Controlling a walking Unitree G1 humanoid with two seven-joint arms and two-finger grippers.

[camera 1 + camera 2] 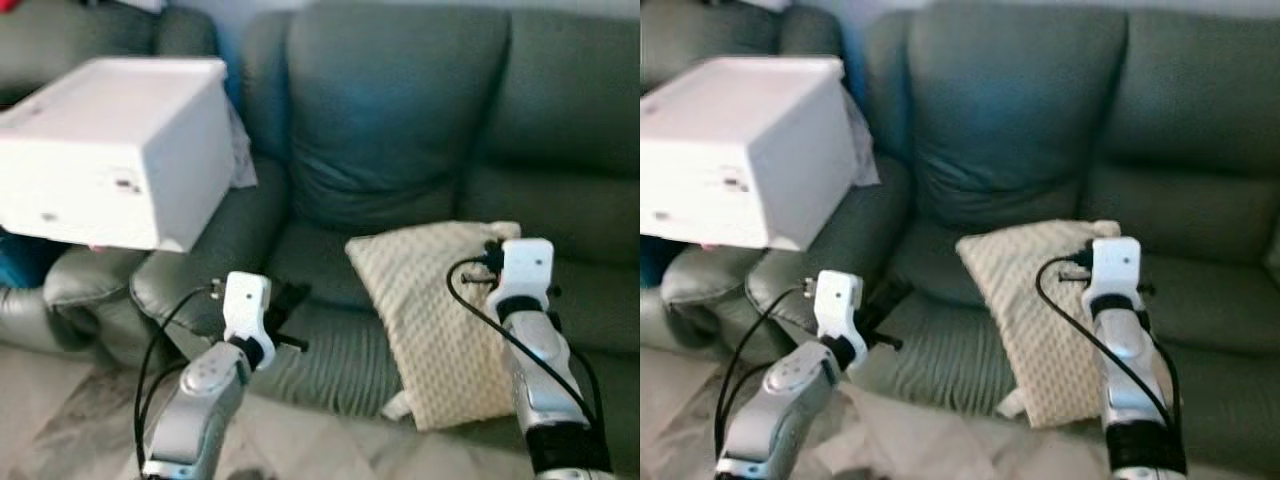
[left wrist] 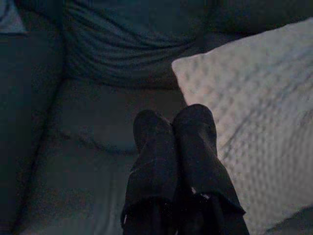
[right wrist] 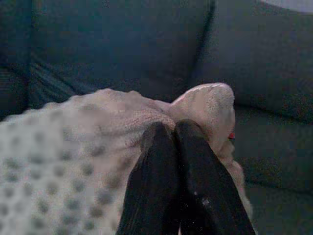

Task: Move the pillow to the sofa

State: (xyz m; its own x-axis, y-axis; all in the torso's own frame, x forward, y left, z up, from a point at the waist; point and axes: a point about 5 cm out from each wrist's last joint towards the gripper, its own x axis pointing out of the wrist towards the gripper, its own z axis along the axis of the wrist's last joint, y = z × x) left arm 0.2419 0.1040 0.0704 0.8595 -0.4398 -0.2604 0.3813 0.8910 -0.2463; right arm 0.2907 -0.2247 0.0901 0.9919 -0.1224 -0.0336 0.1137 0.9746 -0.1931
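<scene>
The cream pillow [image 1: 440, 315] with the bumpy dot texture is hanging from the right gripper in front of the grey-green sofa [image 1: 400, 130], roughly between the middle and right cushions. It hangs slanted, top corner up toward the backrest and bottom corner down near the front edge of the seat, where a small white tag or flap pokes out.

The right gripper [image 3: 173, 129] is up at that top corner, and in the right wrist view its two black fingers are pressed tight together with the pillow's corner fabric bunched right around the tips. Looks like it's pinching the corner, though the fabric hides the actual contact, so I can't swear how much is caught. From the head cameras the wrist housing covers most of the fingers.

The left gripper [image 2: 173, 122] sits over the seat cushion just beside the pillow's left edge, fingers squeezed together with nothing between them, not touching the pillow.

Room-wise: there's open seat to the left of the pillow up to the armrest, and open seat on the right too, though that side is cut off by the frame. Behind the pillow the backrest is bare.

A big white box [image 1: 115, 150] sits up on the left armrest, sticking out past it, its left side cropped. Something blue sits underneath it, too blurry to identify. Pale patterned floor [image 1: 60, 420] runs along the front of the sofa. Both wrist views are pretty dark and the head views are soft.
</scene>
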